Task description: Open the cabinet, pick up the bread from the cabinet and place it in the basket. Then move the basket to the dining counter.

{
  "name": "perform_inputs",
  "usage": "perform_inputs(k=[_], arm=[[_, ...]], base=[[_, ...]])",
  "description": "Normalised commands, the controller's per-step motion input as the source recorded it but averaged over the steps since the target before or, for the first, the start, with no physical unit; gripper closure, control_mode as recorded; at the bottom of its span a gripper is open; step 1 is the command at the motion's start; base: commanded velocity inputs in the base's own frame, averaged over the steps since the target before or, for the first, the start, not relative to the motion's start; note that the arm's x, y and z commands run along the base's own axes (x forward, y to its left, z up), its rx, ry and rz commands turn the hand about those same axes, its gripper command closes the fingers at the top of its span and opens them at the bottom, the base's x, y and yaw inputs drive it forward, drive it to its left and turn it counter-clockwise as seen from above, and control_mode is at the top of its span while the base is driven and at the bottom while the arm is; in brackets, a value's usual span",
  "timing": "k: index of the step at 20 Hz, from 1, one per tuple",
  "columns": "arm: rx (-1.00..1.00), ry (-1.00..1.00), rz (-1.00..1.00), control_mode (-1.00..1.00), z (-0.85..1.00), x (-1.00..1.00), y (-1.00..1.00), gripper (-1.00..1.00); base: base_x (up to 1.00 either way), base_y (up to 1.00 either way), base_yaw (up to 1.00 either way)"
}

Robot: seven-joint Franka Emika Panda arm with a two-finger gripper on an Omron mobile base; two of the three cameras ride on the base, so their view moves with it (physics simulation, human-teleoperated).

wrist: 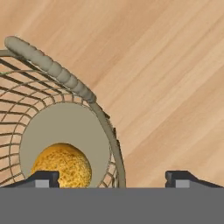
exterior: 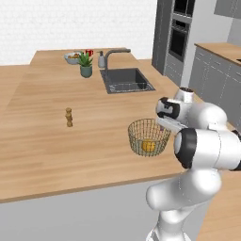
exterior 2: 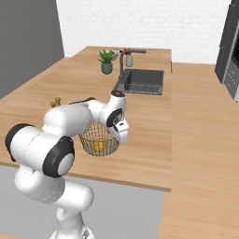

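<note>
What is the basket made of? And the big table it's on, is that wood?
The basket looks like thin tan wire: you can see through its crisscross mesh to the bread inside. The dining counter looks like light wood with a smooth matte top, going by its long grain streaks, though it could be a wood-look surface.

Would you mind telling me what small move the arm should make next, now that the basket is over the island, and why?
Probably draw the gripper straight up and back. The basket appears to rest on the dining counter with the bread inside, and the fingertips stand apart, straddling the rim, so the task looks finished.
</note>
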Motion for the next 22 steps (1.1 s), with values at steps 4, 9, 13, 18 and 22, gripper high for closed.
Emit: perform_inputs(k=[4,9,13,18,22], arm=[[-0.11,-0.11,0.0,-1.0,0.89,-0.14,0.01,-1.0],[-0.03,-0.23,0.09,-1.0,1.0,-0.54,0.0,-1.0],[-0.03,-0.34,0.2,-1.0,1.0,-0.75,0.04,-1.0],[-0.14,-0.28,0.35,-1.0,1.0,-0.79,0.3,-1.0],[-0.26,-0.2,0.41,-1.0,0.82,-0.81,0.56,-1.0]], base=[[0.0,0.0,0.0],[0.0,0.0,0.0],[0.0,0.0,0.0],[0.0,0.0,0.0],[0.0,0.0,0.0]])
